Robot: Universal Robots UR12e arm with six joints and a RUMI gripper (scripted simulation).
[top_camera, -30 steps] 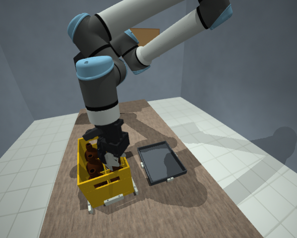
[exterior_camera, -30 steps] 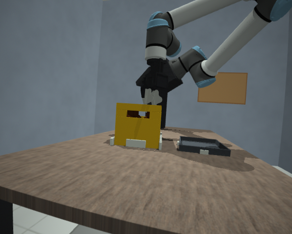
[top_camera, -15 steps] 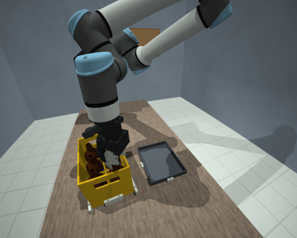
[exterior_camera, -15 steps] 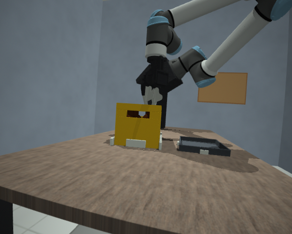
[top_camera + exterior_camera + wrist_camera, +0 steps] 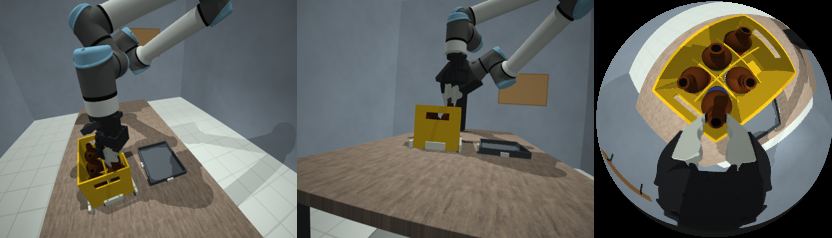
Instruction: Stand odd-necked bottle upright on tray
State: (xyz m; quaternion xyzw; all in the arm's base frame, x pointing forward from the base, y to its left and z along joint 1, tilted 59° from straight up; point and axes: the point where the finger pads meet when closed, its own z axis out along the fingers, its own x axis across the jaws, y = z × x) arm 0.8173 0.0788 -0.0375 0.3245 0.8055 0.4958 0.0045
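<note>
Black two-jaw gripper with pale grey metal fingers (image 5: 110, 158) (image 5: 450, 94): closed part-way on the neck of a brown glass bottle (image 5: 115, 167) (image 5: 450, 105) (image 5: 716, 102), upright at the right side of the yellow plastic crate (image 5: 109, 191) (image 5: 436, 130) (image 5: 669, 74). Four others also inside. Whether the held neck is the odd one: cannot tell. Dark shallow rectangular tray (image 5: 168, 180) (image 5: 504, 151) (image 5: 778, 115), right of crate on the desk (image 5: 159, 211) (image 5: 446, 174), holds no bottle. Remaining: lift clear, carry right, stand upright, release.
</note>
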